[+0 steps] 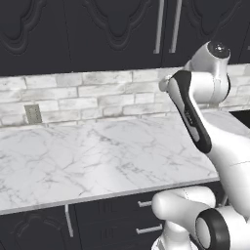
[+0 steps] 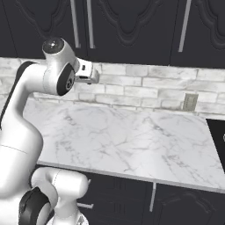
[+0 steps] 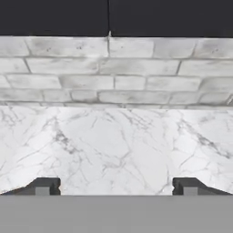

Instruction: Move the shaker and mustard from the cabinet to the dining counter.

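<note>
White grey-veined marble worktop along pale brick backsplash, above dark drawer units.

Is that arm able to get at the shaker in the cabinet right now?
Probably not yet. The cabinet doors look shut, handles untouched, so the shaker stays hidden. The gripper points at the brick wall below, jaws wide apart and empty.
</note>
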